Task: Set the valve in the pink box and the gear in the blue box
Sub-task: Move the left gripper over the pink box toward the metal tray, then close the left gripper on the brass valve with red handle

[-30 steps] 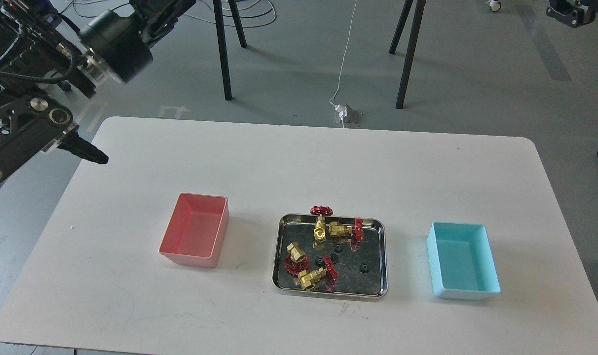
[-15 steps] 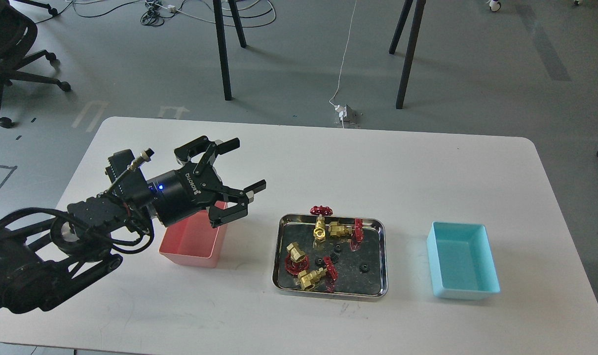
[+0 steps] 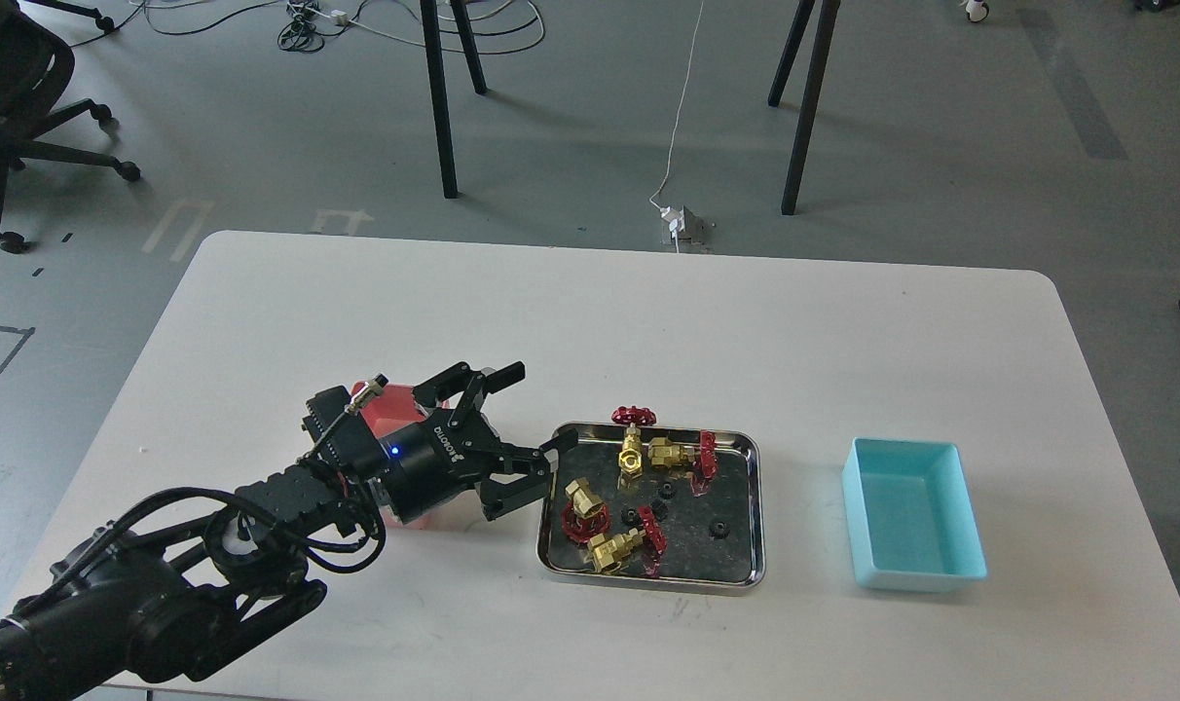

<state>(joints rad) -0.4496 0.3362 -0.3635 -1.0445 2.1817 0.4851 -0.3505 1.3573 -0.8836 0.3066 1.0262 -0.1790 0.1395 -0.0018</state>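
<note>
Our left hand (image 3: 539,409) hangs above the worktop (image 3: 590,321) with its two fingers spread wide and nothing between them. One fingertip (image 3: 508,372) points up and away from us, the other (image 3: 557,443) reaches the far-left corner of the steel tray (image 3: 746,545), though we cannot tell whether it touches the rim. Our right hand is out of view.

Directly behind the hand and largely hidden by its body sits the pink box (image 3: 387,407); only a strip of its far wall and a bit of its near edge show. We cannot see inside it.

Just past the fingertips, to the right of the hand, the tray holds the loose parts. The nearest valve (image 3: 583,504) lies close below the lower fingertip, its red handwheel towards us. A second valve (image 3: 624,545) lies just beyond it at the tray's front edge. Two more valves (image 3: 648,450) lie together farther along the back of the tray, one with its handwheel propped on the back rim. Among them are small black gears; one gear (image 3: 718,528) sits apart on the bare steel.

The blue box (image 3: 913,574) stands well beyond the tray, far to the right of the hand, upright and with nothing in it.
</note>
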